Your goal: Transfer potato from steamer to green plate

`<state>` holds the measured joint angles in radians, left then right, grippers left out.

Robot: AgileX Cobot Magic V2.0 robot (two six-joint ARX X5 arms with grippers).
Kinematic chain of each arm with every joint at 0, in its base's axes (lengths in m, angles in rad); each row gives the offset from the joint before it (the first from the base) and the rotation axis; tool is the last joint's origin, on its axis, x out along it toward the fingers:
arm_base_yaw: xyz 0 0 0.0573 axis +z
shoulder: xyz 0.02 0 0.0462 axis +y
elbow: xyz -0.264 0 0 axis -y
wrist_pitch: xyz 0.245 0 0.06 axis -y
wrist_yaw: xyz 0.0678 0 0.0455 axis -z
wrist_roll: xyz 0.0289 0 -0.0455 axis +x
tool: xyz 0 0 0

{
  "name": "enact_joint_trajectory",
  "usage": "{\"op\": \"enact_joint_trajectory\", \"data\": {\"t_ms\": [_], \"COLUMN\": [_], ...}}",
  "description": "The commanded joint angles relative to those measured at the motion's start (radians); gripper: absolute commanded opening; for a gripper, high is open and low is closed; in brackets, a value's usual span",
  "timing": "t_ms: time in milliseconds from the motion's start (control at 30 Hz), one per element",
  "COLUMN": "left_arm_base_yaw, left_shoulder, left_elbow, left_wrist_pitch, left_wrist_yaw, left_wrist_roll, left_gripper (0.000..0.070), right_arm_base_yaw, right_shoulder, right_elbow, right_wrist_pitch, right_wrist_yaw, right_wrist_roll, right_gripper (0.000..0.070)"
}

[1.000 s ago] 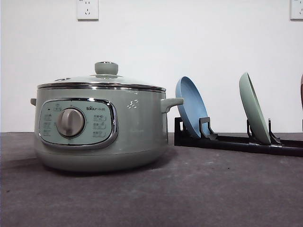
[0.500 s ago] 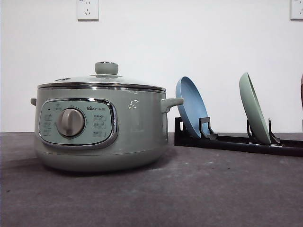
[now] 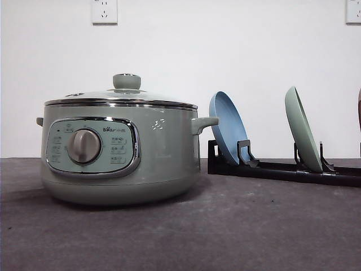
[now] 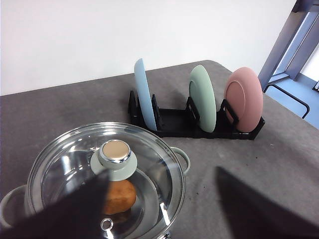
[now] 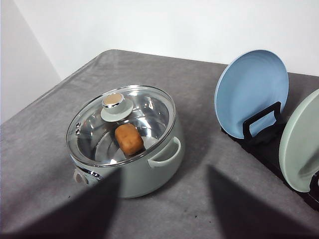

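Bright, even, soft light throughout; the glass lid [image 4: 105,179] carries glare streaks, the steamer [image 3: 119,152] casts a faint shadow leftward, and blurred dark shapes edge both wrist views.

a: what blocks the potato [image 5: 129,139]?
b: the glass lid [image 5: 121,124], shut on the steamer [image 3: 119,149].
a: and the green plate [image 3: 303,129]?
b: upright in the black rack [image 3: 282,167], between blue plate [image 3: 228,126] and pink plate [image 4: 243,99]; bare bench [image 3: 225,231] in front.

Steamer closed, potato inside.
Steamer [image 5: 130,164] sits on the grey table [image 5: 199,209] with glass lid [image 5: 144,112] seated; potato [image 5: 129,139] is visible through the lid, just beside the lid knob [image 5: 115,103]. Blue plate [image 5: 251,94] and green plate [image 5: 301,142] stand on edge in a black rack [image 5: 264,144], apart from the steamer.
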<state>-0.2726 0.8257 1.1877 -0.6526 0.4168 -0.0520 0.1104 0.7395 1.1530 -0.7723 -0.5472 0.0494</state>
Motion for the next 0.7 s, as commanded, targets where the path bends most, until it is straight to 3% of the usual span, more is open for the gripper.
{"op": "enact_joint_trajectory", "data": {"t_ms": [0,67,667], "left_arm_base_yaw": [-0.004,-0.004,-0.004], "left_shoulder": [0.007,0.009,0.061], "left_elbow": [0.020,0.020,0.020], "left_wrist_pitch": [0.007,0.002,-0.082], "left_wrist_yaw": [0.004,0.004,0.004], "left_wrist_roll": [0.011,0.011,0.010], "left_gripper": [0.0649,0.0696,0.0676], "right_arm_base_yaw": [0.003,0.003,0.003], "right_shoulder": [0.005,0.005,0.061], "right_elbow": [0.021,0.021,0.021], "right_wrist_pitch": [0.008,0.007,0.008], "right_wrist_yaw": [0.000,0.010,0.001], "right_wrist_roll": [0.003,0.004,0.134], "right_gripper": [0.0585,0.0700,0.0700]}}
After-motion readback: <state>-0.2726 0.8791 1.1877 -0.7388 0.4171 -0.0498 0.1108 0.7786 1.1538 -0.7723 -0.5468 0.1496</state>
